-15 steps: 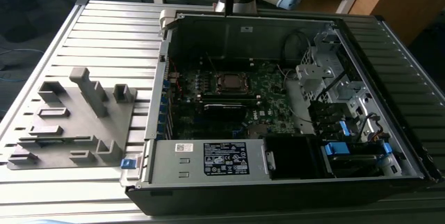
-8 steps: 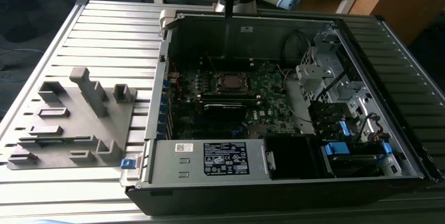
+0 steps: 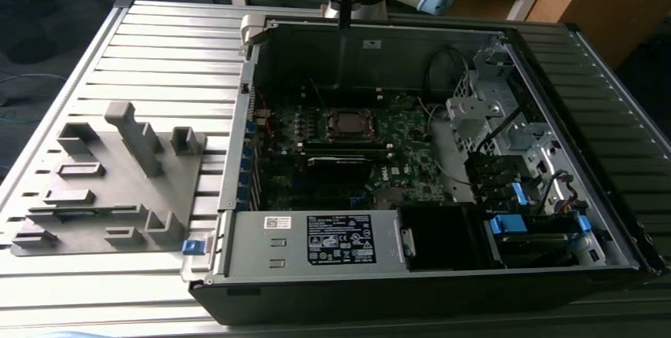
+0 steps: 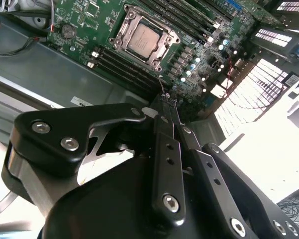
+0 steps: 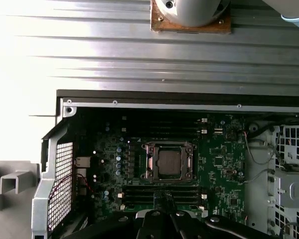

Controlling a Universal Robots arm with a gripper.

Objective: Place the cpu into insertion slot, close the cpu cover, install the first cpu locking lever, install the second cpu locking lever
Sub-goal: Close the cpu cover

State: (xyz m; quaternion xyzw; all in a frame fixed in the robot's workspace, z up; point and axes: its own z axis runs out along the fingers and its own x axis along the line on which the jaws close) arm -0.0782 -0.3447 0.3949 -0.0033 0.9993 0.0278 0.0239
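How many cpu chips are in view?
1. The small square silver-grey metal-topped cpu lies in the silver-edged square insertion slot on the green circuit board; others may be hidden.

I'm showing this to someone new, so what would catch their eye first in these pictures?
The open computer case on the slatted table dominates the exterior view, with a grey fixture on that view's left. In both wrist views the silver cpu gleams inside the cpu cover on the green board. The black gripper hangs shut above the case.
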